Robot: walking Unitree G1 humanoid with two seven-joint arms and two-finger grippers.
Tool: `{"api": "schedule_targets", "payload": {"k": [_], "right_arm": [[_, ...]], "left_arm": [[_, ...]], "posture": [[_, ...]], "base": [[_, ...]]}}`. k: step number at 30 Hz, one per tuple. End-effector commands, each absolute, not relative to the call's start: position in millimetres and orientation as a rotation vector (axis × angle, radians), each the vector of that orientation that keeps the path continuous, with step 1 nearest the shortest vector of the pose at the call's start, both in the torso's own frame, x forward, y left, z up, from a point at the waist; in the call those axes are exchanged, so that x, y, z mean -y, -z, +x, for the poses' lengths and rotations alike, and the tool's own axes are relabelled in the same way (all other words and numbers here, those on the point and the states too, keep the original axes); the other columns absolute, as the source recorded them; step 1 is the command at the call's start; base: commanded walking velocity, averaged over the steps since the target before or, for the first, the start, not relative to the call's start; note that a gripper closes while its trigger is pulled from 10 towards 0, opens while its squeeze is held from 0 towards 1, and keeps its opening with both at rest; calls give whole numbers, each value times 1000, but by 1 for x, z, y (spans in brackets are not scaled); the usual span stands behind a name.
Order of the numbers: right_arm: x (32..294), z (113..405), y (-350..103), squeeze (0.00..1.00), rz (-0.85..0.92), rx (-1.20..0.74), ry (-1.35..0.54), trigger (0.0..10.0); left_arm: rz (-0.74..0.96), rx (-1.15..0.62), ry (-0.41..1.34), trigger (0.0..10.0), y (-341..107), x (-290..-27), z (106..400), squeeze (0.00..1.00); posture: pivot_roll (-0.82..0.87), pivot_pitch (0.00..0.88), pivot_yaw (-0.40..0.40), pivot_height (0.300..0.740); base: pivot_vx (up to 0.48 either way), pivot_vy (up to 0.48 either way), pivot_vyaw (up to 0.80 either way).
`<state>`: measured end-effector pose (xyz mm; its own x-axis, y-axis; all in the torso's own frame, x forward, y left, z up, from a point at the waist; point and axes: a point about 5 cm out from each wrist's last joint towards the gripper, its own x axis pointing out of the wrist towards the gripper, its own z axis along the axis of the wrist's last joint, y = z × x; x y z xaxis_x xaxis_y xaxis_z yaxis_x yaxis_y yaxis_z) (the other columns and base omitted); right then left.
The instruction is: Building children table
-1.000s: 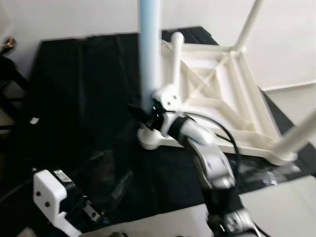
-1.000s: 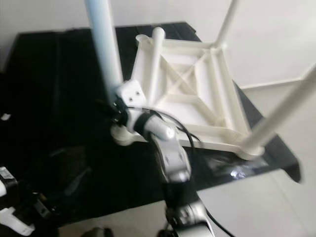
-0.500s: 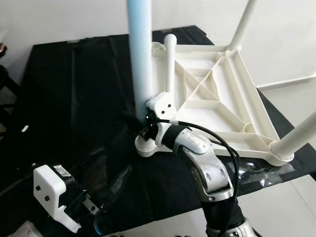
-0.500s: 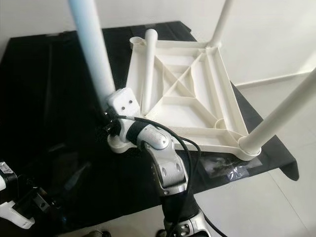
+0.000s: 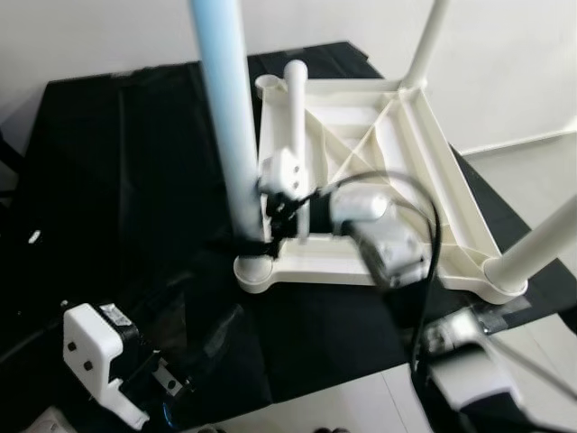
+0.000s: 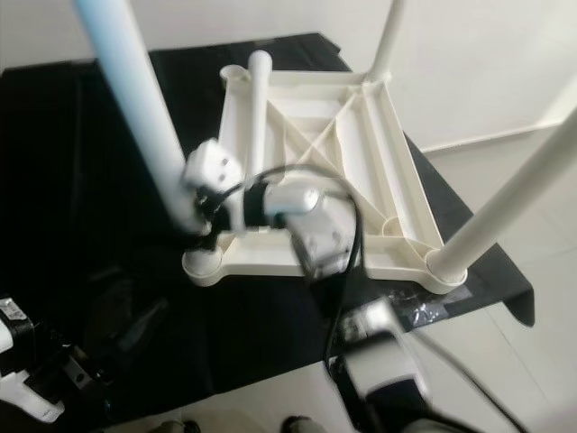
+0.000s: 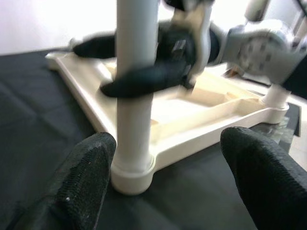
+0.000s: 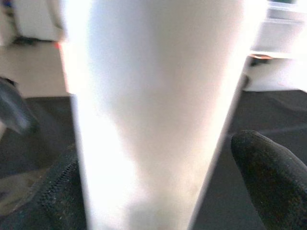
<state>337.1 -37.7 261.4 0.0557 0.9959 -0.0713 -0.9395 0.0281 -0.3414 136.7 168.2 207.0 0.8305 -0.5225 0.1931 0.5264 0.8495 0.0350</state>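
Observation:
The white children's table point(image 5: 388, 162) lies upside down on a black cloth point(image 5: 117, 162). A pale leg point(image 5: 225, 135) stands upright in its near-left corner socket point(image 5: 252, 269). My right gripper point(image 5: 257, 230) is open around this leg just above the socket; in the left wrist view its black fingers point(image 7: 144, 79) straddle the leg. Two more legs point(image 5: 424, 41) point(image 5: 541, 244) stand in the far-right and near-right corners. A loose leg point(image 5: 294, 108) rests along the underside's left rib. My left gripper point(image 7: 175, 182) hangs open, low at the front left point(image 5: 162, 383), facing the near-left leg.
The black-covered surface ends near the front point(image 5: 343, 379) and at the right, where pale floor point(image 5: 541, 153) shows. A white wall point(image 5: 505, 54) rises behind the table. My right forearm point(image 5: 388, 244) and its cable cross the near rim of the underside.
The camera has shifted a little. My right forearm has swung up and right and is blurred, while its gripper stays around the near-left leg. The left gripper has not moved.

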Motion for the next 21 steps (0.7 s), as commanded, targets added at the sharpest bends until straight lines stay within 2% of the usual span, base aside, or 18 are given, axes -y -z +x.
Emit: {"api": "schedule_targets", "payload": {"k": [1,12,13,14,15,21], "right_arm": [[35,336,-255,0,-310,181,-1561,10000],[30,357,-265,0,-322,88,-1721,10000],[30,357,-265,0,-324,74,-1738,8824],[30,357,-265,0,-324,74,-1738,8824],[30,358,-265,0,-329,62,-1758,0],[33,357,-264,0,-338,34,-1810,0]], "left_arm": [[-21,195,571,10000,-209,-166,134,0],[-21,179,552,10000,-209,-167,129,0],[-19,177,546,10000,-209,-168,128,0],[-19,177,546,10000,-209,-168,128,0],[-15,175,536,10000,-209,-170,127,0],[-12,170,524,10000,-209,-172,126,0]], "posture": [[171,224,-44,740],[192,254,-50,740],[192,257,-51,740],[192,257,-51,740],[192,260,-53,740],[187,258,-55,740]], "base": [[0,0,0],[0,0,0],[0,0,0],[0,0,0],[0,0,0],[0,0,0]]}}
